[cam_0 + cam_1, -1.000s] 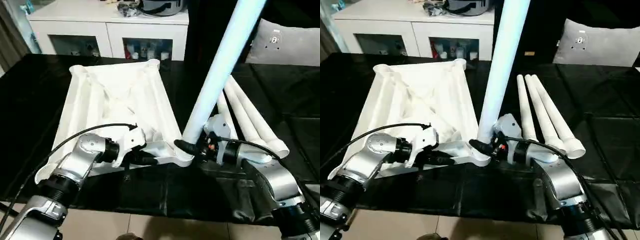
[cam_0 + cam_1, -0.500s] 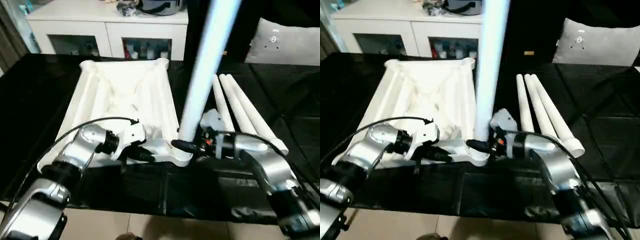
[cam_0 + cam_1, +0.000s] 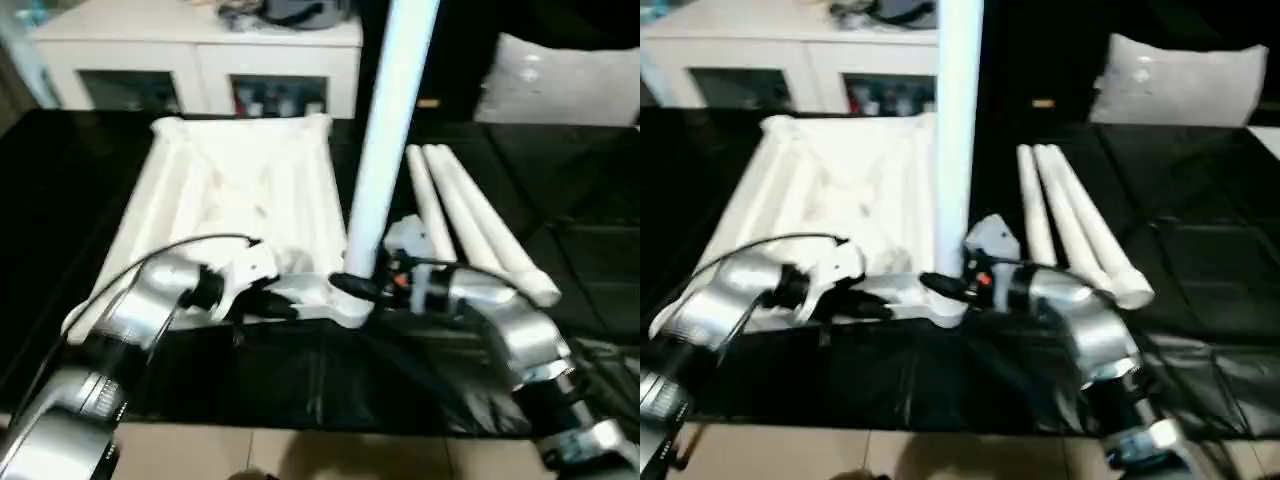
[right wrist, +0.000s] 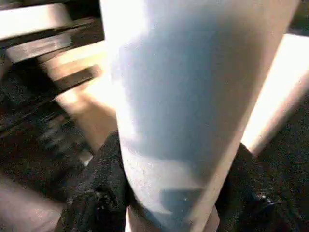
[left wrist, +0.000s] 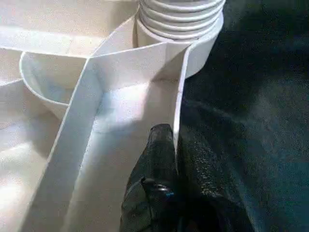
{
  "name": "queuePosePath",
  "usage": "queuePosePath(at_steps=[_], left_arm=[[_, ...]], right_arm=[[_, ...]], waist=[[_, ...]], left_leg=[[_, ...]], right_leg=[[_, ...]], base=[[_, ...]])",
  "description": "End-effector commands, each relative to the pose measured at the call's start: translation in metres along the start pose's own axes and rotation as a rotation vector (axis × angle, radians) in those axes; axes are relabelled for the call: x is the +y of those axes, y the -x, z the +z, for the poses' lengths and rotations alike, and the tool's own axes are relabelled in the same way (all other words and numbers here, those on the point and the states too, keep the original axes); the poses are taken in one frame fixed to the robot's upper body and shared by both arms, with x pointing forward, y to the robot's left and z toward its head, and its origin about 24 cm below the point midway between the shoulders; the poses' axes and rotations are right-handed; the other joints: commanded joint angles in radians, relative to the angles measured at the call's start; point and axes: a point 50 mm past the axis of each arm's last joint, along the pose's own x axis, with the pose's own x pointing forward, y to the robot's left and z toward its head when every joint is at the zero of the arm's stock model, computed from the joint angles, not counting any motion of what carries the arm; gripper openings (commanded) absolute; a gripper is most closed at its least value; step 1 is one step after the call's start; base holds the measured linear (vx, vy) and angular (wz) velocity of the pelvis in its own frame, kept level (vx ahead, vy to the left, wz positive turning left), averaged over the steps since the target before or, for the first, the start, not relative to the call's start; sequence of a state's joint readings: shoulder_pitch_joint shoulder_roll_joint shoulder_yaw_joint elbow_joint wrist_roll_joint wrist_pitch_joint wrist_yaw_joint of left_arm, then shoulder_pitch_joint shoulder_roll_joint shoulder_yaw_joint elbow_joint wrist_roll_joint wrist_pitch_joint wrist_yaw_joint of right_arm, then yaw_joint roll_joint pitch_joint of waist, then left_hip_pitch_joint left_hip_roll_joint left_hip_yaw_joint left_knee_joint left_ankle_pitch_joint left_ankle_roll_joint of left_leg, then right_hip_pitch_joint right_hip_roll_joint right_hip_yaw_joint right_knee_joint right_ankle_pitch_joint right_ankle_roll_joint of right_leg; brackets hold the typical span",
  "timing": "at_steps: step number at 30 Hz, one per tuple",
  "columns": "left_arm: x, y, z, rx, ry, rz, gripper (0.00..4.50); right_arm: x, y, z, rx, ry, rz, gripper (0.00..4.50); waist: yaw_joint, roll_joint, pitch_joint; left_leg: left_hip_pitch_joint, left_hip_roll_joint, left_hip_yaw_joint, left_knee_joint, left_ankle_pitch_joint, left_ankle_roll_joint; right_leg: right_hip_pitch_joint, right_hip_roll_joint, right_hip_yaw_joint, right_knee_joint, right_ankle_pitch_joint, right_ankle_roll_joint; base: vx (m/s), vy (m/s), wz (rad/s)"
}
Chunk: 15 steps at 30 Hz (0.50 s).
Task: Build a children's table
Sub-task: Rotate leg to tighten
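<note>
The children's table top (image 3: 240, 190) lies upside down on the black surface, its ribs facing up. One white leg (image 3: 388, 140) stands nearly upright in the near right corner socket (image 3: 352, 308); its ridged end (image 5: 179, 17) sits in that socket. My right gripper (image 3: 352, 287) is shut on this leg just above the socket, with black fingers (image 4: 104, 166) on both sides of the tube. My left gripper (image 3: 280, 303) is shut on the thin near rim of the top, and its fingertips (image 5: 161, 145) pinch the wall. Three more legs (image 3: 470, 215) lie side by side to the right.
A white cabinet with glass doors (image 3: 200, 60) stands behind the black surface. A grey cushion (image 3: 560, 80) sits at the back right. The black cover (image 3: 330, 380) hangs over the near edge, with floor tiles (image 3: 300, 455) below.
The leg in my right gripper has swung from leaning right to almost upright in the socket. The camera has shifted. The left gripper keeps its hold on the rim.
</note>
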<state>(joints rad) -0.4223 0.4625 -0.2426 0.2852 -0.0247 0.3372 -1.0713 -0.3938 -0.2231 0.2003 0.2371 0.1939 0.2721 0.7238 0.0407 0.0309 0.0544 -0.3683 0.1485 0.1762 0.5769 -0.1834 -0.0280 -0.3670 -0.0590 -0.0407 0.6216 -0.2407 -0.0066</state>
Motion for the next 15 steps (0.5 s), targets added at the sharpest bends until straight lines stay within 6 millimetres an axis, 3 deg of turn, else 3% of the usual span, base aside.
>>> queuePosePath(at_steps=[1,3,7,15], left_arm=[[-0.001,0.008,0.017,-0.081,0.042,0.155,0.00],[-0.022,-0.005,0.024,-0.092,0.033,0.101,0.00],[-0.041,-0.021,0.035,-0.097,-0.008,0.038,0.00],[-0.029,-0.021,0.042,-0.041,-0.033,0.163,0.00]], right_arm=[[-0.001,0.006,-0.058,0.252,-0.149,-0.126,1.89],[-0.006,-0.001,-0.057,0.252,-0.161,-0.188,1.89],[-0.012,-0.010,-0.056,0.255,-0.195,-0.252,1.89],[-0.009,-0.016,-0.054,0.255,-0.192,-0.246,1.89]], waist=[[0.002,0.007,-0.033],[-0.004,0.007,-0.032],[-0.003,0.005,-0.035],[-0.001,0.006,-0.043]], left_leg=[[0.009,0.094,-0.052,-0.097,-0.388,-0.046],[0.007,0.092,-0.050,-0.095,-0.381,-0.041],[0.008,0.086,-0.043,-0.090,-0.331,-0.014],[0.015,0.086,-0.042,-0.091,-0.350,-0.033]], right_leg=[[0.006,-0.107,0.061,-0.100,-0.356,-0.203],[0.008,-0.105,0.061,-0.099,-0.330,-0.215],[0.011,-0.099,0.060,-0.105,-0.274,-0.219],[0.013,-0.094,0.058,-0.101,-0.233,-0.205]], base=[[0.000,0.000,0.00],[0.000,0.000,0.00],[0.000,0.000,0.00],[0.000,0.000,0.00]])
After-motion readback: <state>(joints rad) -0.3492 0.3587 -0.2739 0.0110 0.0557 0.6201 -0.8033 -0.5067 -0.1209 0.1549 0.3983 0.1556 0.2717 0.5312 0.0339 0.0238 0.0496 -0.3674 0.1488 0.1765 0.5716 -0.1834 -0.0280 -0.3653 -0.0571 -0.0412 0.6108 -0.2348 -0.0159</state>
